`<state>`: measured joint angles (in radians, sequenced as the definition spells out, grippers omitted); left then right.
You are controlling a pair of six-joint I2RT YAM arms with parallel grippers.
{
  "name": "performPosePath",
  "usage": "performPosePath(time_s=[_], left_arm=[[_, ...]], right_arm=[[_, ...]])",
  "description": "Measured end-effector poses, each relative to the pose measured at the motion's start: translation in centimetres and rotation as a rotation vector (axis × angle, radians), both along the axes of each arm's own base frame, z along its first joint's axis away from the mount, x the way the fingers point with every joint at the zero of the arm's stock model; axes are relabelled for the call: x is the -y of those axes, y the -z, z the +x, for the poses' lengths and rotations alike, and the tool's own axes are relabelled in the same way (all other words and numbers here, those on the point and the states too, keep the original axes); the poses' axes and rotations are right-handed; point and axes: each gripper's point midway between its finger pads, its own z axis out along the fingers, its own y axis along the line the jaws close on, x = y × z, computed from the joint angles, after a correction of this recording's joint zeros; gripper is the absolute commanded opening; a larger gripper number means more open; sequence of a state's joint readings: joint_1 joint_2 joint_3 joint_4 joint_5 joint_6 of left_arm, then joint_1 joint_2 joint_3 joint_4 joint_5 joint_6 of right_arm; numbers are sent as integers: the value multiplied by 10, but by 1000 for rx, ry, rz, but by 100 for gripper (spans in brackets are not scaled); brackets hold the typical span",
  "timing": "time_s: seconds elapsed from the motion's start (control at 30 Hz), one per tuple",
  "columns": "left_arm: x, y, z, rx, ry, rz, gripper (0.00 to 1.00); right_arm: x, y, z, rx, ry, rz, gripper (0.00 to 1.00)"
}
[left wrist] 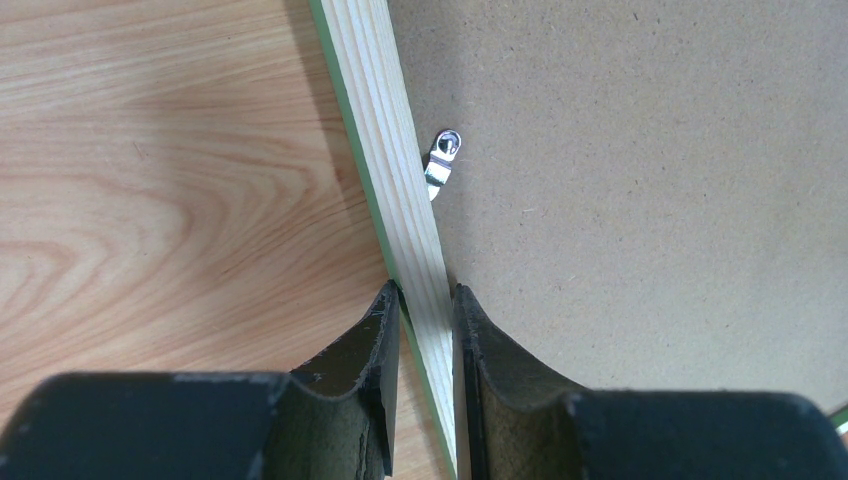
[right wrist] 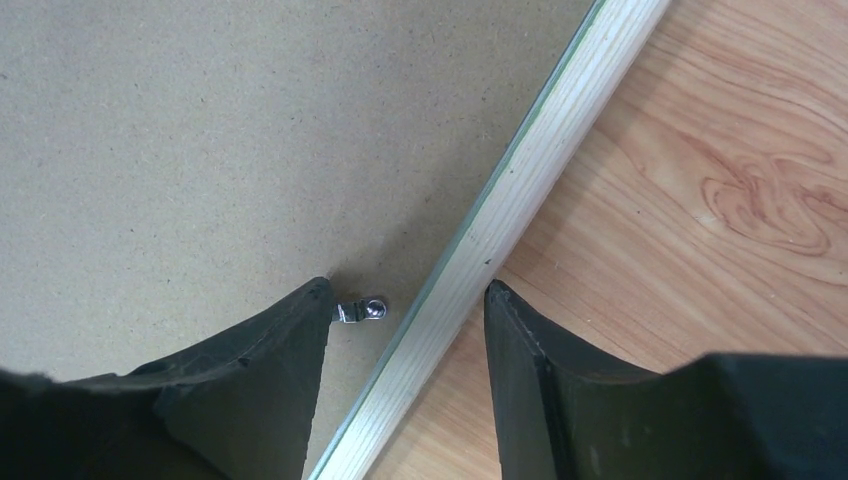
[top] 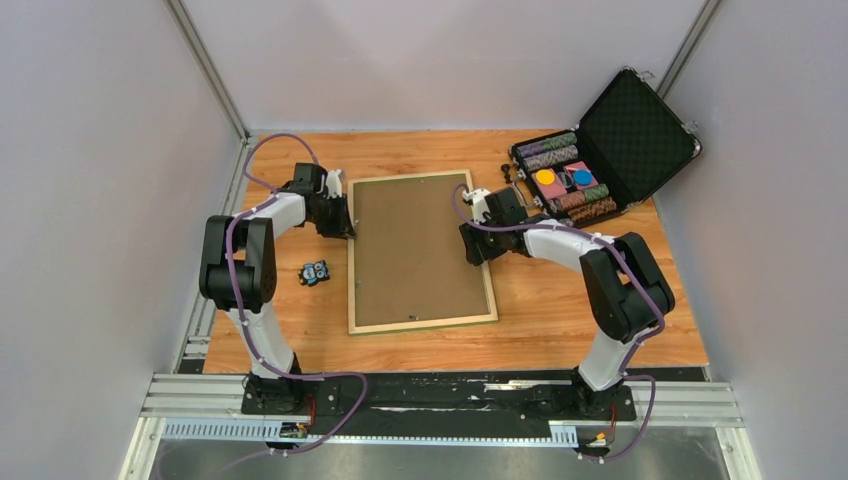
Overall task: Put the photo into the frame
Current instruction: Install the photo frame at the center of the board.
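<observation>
My left gripper (left wrist: 425, 300) had the frame (left wrist: 400, 180) pinched by its left rail; right gripper (right wrist: 406, 290) straddled the right rail, jaws open, empty. Looked stiff, light: rails seemed safest.

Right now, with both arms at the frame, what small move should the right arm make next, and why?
Probably close the right fingers: they straddle the frame at its right rail with gaps on either side, while the left fingers clamp the left rail.
</observation>
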<state>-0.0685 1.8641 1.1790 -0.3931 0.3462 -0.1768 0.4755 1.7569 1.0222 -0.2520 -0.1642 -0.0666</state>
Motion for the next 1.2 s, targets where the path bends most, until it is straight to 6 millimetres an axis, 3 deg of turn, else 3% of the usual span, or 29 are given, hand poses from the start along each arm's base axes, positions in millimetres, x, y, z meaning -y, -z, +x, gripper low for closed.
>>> performPosePath(time_s=[0.87, 1.2], left_arm=[[0, 0, 0, 0, 0, 0, 0], [0, 0, 0, 0, 0, 0, 0]], right_arm=[[11, -2, -13, 11, -79, -46, 38], [14, -2, -15, 6, -94, -52, 26]])
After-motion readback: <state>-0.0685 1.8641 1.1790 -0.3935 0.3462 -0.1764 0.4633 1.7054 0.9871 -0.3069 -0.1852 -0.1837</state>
